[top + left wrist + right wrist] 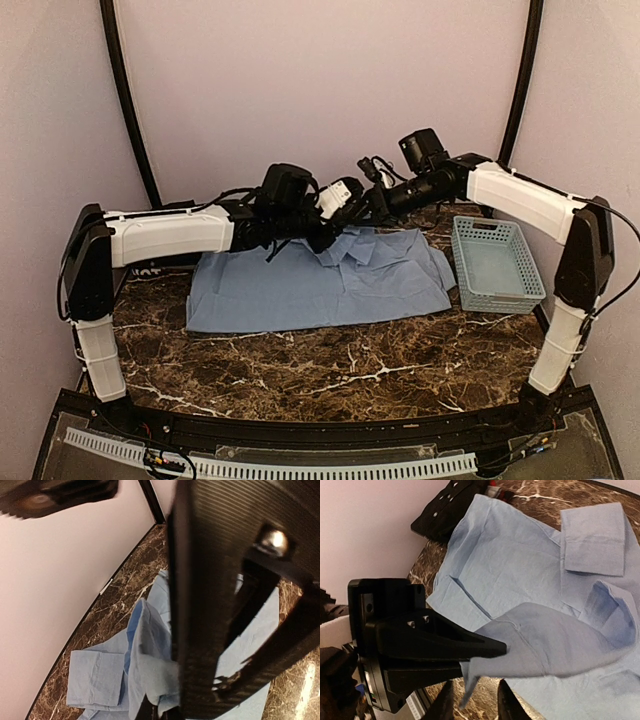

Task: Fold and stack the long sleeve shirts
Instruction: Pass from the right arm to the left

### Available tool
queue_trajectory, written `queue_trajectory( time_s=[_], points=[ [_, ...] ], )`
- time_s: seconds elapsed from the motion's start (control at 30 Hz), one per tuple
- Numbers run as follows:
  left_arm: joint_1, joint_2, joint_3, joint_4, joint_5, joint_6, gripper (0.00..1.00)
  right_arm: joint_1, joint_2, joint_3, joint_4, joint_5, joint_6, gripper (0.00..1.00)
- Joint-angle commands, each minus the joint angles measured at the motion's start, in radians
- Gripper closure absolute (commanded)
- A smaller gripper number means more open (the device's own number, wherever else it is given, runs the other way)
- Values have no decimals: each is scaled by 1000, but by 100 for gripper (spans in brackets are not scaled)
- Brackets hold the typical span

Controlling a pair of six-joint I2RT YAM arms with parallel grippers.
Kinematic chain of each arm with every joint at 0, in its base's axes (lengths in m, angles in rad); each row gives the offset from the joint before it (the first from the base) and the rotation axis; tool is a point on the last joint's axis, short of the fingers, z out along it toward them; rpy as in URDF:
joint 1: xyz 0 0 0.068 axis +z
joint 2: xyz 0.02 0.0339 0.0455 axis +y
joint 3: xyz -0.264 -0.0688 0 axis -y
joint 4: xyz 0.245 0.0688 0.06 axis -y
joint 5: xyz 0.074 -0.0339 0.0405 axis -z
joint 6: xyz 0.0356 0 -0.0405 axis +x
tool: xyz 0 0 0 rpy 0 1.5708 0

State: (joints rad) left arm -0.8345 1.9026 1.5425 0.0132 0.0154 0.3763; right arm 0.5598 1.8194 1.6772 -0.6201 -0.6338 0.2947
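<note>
No legible text, brand, number or sign anywhere; light blue shirt [300,290] shows no readable label.

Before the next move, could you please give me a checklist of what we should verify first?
1. Grip: the left hand is shut on a lifted fold of the light blue shirt: ok.
2. Release: the right hand has its fingers apart, but a shirt edge hangs between them: not ok.
3. Lay: the rest of the shirt lies spread on the table: ok.
4. Separation: the black shirt lies close by at the far edge; touching or not: cannot tell.
5. Clearance: the basket stands at the shirt's right, away from both hands: ok.
</note>
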Motion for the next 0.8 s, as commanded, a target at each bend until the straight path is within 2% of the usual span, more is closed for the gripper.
queue_trajectory(
  time_s=[0.0, 0.07, 0.17, 0.37, 0.57, 0.77],
  points=[
    [48, -5, 121, -63, 17, -212, 100, -50, -116, -55, 73, 65, 20, 59],
    [83, -2, 171, -102, 82, -330, 100, -80, -148, -87, 89, 69, 27, 52],
    [118, -4, 230, -139, 159, -530, 100, -114, -208, -149, 113, 93, 35, 48],
    [184, -56, 203, -120, 292, -853, 100, -159, -270, -236, 105, 187, 25, 46],
    [189, -151, 46, -28, 462, -925, 100, -170, -280, -290, 93, 230, 0, 45],
    [196, -249, -103, -24, 471, -987, 100, -173, -261, -324, 92, 245, -16, 45]
  ],
)
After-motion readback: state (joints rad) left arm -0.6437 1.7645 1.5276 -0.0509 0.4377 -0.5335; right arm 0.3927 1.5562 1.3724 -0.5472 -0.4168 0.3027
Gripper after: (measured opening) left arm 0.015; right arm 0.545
